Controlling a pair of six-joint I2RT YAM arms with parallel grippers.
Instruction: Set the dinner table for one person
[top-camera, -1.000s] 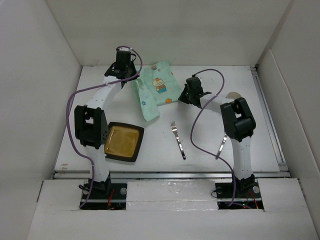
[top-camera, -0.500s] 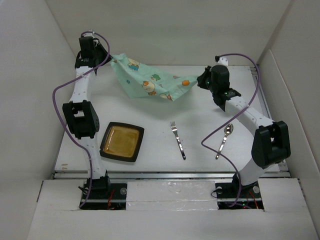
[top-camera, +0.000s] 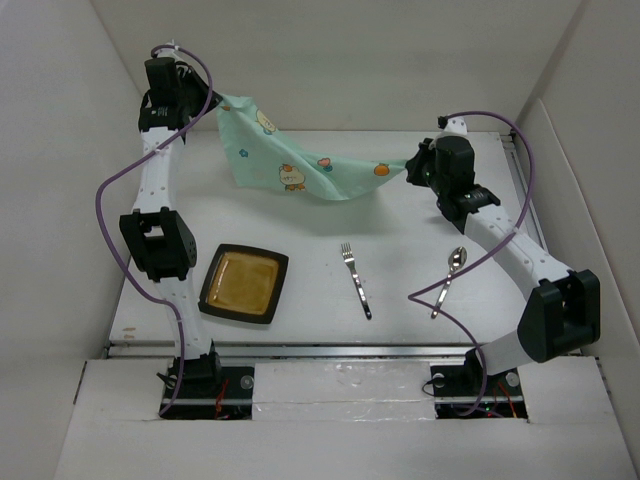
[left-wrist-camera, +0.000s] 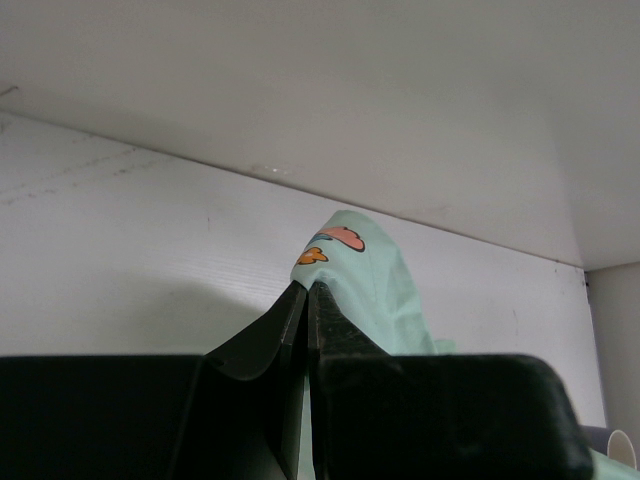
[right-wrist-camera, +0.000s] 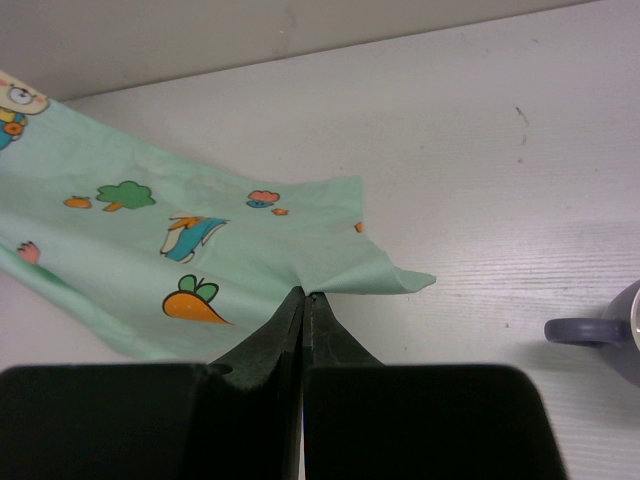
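Top view, left claw and right claw each pinching a corner of the placemat, cloth stretched between them above the white surface, left wrist view, claw closed on green cloth just ahead, right wrist view, claw clamped on placemat edge, mug at its right.

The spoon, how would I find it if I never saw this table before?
Start at the white table and go to its right side, near the front. The spoon lies flat there, partly under the right arm's purple cable. Unlike the fork in the middle, its far end is a round bowl, not prongs.
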